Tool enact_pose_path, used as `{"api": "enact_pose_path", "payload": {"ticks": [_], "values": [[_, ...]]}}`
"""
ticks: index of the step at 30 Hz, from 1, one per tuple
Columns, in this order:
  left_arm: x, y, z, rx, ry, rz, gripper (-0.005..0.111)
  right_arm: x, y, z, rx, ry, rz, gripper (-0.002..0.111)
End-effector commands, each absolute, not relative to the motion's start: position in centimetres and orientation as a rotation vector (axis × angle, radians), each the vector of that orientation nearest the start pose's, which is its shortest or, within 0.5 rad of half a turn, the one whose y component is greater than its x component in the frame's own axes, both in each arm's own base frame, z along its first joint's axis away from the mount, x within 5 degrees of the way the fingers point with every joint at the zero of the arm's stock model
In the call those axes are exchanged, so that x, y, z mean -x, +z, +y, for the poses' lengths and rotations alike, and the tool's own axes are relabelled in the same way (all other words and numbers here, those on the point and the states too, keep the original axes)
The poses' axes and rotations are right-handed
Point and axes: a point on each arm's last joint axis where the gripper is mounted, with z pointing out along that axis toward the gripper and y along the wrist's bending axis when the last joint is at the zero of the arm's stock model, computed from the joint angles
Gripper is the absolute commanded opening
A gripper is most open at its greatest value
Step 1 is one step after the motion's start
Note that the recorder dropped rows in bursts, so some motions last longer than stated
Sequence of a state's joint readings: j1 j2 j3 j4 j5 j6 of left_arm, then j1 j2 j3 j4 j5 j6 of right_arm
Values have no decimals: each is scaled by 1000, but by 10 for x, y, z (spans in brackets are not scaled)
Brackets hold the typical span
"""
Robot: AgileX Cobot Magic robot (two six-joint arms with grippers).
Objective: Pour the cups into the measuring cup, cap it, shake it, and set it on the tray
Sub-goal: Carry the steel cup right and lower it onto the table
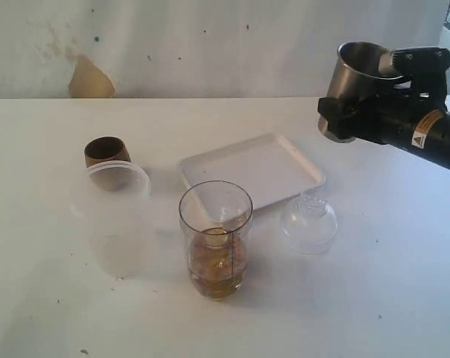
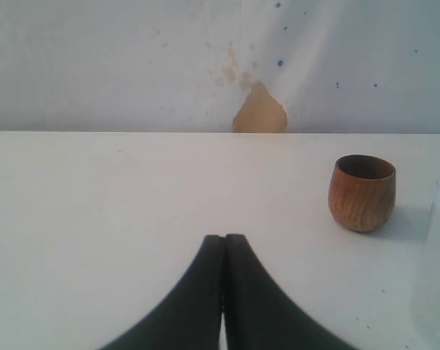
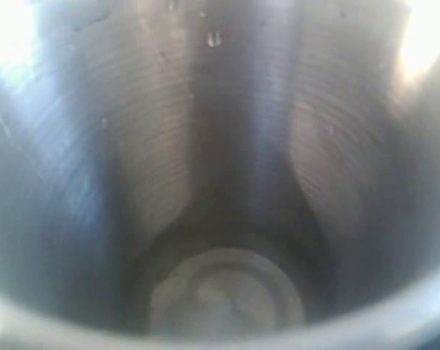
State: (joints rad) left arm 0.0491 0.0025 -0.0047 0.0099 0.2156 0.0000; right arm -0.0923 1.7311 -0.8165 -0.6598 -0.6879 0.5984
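Steel tumbler (image 3: 227,219) fills the right wrist view, closest to lens: brushed inner wall, round base, few droplets on the wall. Right gripper (image 1: 363,89) clamps it btw both fingers, upper right of exterior frame, off the table (image 1: 45,298), mouth up & tipped slightly right. Left gripper (image 2: 223,251): fingers pressed together, raised over bare table. Measuring cup (image 1: 216,239) stands lower centre: clear, dark rim, black vertical scale, open-topped, amber liquid in lower part. Tray (image 1: 247,168), white w/ raised rim, just behind it at centre. Clear dome lid (image 1: 308,222) sits right of the cup, by tray's front edge. Wooden cup (image 1: 107,151) centre left, upright, round-bellied, w/ frosted cup (image 1: 119,224) in front. Count: 2 task cups, 1 measuring cup, 1 tray, 1 lid, 1 frosted cup.
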Motion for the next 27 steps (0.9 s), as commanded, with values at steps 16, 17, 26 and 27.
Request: {"api": "enact_pose_path", "payload": {"ticks": [16, 17, 26, 27], "values": [[-56, 194, 3, 36, 43, 1694, 0, -369, 128, -31, 90, 221, 1878, 0], [-56, 194, 3, 36, 43, 1694, 0, -370, 126, -30, 93, 228, 1869, 0], [-56, 194, 3, 36, 43, 1694, 0, -373, 110, -31, 149, 188, 1865, 0], [-56, 194, 3, 36, 43, 1694, 0, -374, 109, -31, 148, 184, 1873, 0]]}}
